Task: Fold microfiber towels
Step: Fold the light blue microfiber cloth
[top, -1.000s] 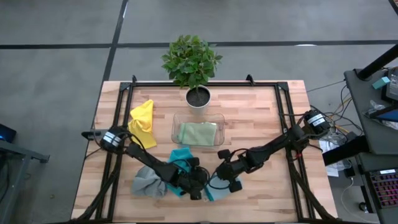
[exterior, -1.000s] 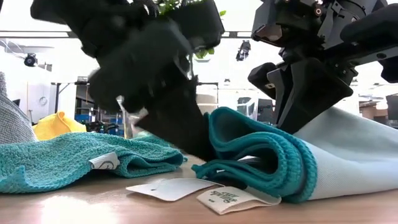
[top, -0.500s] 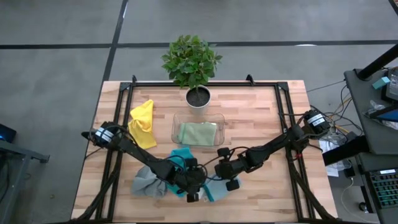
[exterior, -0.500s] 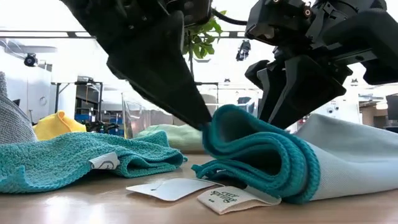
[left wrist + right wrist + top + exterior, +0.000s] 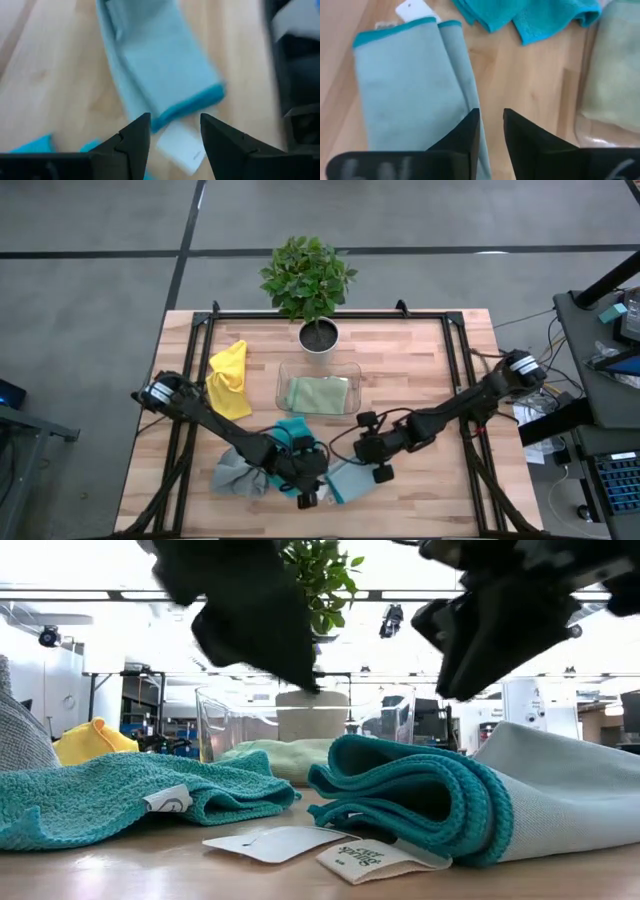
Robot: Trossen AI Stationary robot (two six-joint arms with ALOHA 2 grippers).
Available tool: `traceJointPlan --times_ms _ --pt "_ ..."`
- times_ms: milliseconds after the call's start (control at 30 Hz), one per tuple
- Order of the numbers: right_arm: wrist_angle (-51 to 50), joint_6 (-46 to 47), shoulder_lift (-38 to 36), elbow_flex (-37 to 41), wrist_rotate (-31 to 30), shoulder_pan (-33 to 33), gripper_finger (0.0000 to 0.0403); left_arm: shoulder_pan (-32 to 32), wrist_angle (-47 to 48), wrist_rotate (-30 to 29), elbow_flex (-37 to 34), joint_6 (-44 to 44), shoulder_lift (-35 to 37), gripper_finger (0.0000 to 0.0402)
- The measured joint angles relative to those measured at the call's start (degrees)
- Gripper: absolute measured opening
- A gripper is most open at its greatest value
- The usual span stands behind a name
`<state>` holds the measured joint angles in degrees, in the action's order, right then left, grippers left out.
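Light blue towel folded on table beside teal towel, beneath left gripper and right gripper, both parted, grasping nothing.

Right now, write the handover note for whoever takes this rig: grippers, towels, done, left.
Left gripper: open, empty, hovering over the folded light blue microfiber towel at the table's front.
Right gripper: empty, fingers slightly apart, raised over the same towel.
Done: light blue towel folded; folded sage green towel lies in the clear plastic tray.
Left: crumpled teal towel beside the blue one, grey towel front left, yellow towel back left. Likely next: move the blue towel to the tray.
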<state>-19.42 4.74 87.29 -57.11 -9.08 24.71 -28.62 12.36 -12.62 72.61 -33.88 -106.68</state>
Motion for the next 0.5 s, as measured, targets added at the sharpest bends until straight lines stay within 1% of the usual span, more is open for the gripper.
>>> traceJointPlan --times_ms 67,167,300,500 --pt "-1.88 0.73 -1.86 0.70 0.10 0.40 0.0072 -0.11 -2.57 -1.39 -0.04 -0.34 0.12 0.0157" --pt "-2.39 2.31 -4.56 2.97 0.53 1.19 0.0071 -0.11 -7.83 -1.88 -0.22 -0.33 -1.06 0.0157" --pt "-1.71 4.70 -6.51 5.75 0.58 1.83 0.0081 -0.13 -8.69 -2.81 -0.68 -1.72 -3.15 0.0157" --pt "6.20 5.72 -5.63 10.61 0.49 1.77 0.0100 0.13 -8.91 -3.07 -0.93 -3.47 -4.98 0.0157"
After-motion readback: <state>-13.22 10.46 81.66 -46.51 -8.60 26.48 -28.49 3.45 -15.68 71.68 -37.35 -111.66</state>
